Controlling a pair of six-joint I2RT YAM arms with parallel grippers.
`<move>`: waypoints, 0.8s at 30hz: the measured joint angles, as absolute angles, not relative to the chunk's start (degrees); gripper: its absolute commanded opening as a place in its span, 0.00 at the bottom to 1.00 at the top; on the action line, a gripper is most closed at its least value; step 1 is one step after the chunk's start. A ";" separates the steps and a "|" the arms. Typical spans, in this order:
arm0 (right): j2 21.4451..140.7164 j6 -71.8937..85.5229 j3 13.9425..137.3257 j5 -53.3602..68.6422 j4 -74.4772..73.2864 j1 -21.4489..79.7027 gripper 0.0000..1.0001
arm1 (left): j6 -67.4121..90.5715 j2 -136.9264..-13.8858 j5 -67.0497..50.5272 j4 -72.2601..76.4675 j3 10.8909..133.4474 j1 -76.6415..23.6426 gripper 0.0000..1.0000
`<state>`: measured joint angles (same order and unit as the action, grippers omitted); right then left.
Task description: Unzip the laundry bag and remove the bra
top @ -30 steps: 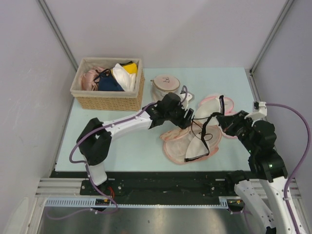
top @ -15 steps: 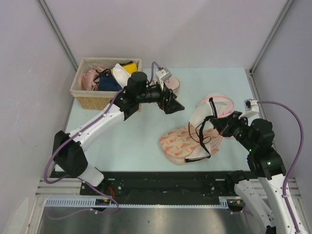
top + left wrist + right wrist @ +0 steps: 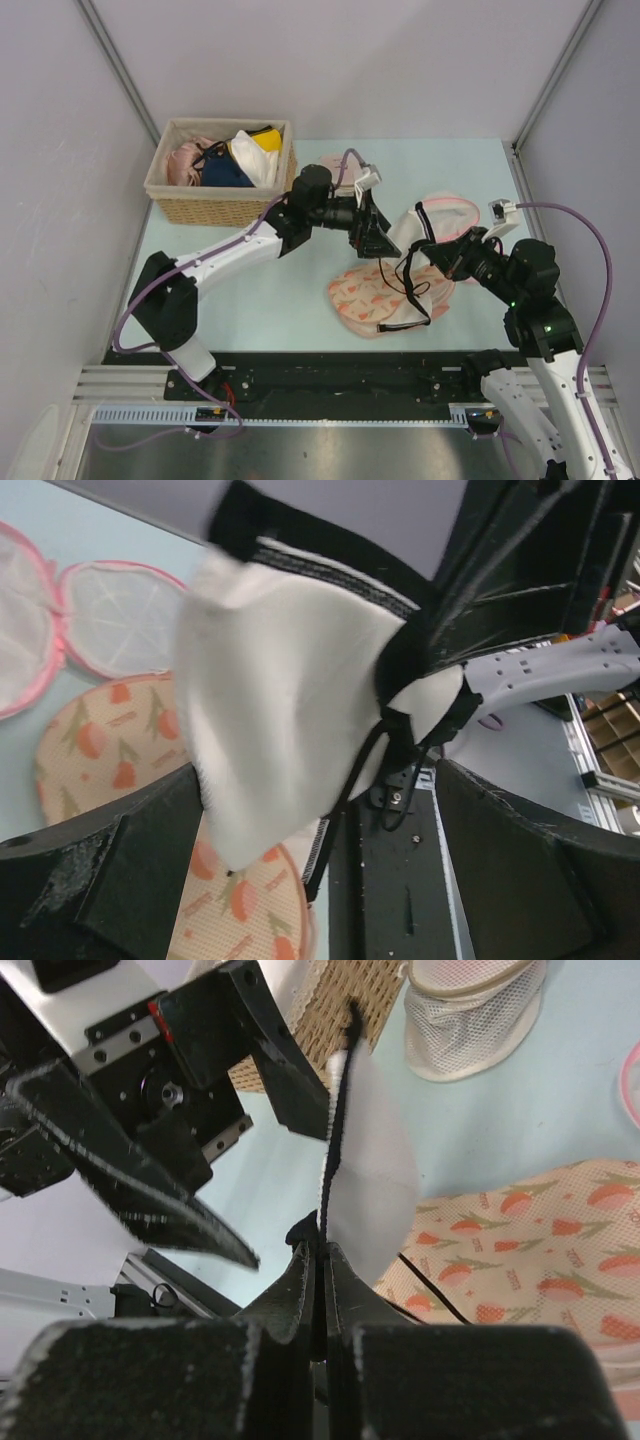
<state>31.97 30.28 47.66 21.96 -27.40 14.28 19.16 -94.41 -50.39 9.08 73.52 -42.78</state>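
The bag (image 3: 360, 297) is unzipped and the bra (image 3: 405, 232) is held above it, pinched by the right end effector (image 3: 320, 1245). The left end effector (image 3: 380, 243) is opened around a cup. Only the left grasp and set-down seem left.

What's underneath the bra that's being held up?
The patterned laundry bag, lying flat on the table. The bra, gripped by the right end effector, drapes over the bag's right part, so whatever lies beneath there is hidden.

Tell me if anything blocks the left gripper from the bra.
Nothing visible does. The right gripper, shut on the black edging of the bra, holds it up, and the white cup hangs straight ahead of the open left gripper.
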 measured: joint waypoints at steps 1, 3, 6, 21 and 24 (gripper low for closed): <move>32.10 30.28 47.66 22.02 -27.29 14.28 0.00 | 18.98 -94.41 -50.22 9.04 73.52 -43.53 1.00; 32.40 30.35 47.64 22.37 -26.98 14.28 0.00 | 19.00 -94.50 -50.17 9.06 73.54 -44.62 1.00; 32.62 30.37 47.64 22.61 -26.41 14.28 0.00 | 19.29 -95.15 -50.19 9.47 73.78 -44.95 1.00; 32.51 30.61 46.92 22.81 -25.45 14.28 0.00 | 18.20 -98.52 -43.51 6.52 76.73 -45.12 1.00; 32.45 30.61 46.89 22.81 -25.45 14.28 0.00 | 18.63 -99.46 -43.68 6.85 76.73 -43.94 1.00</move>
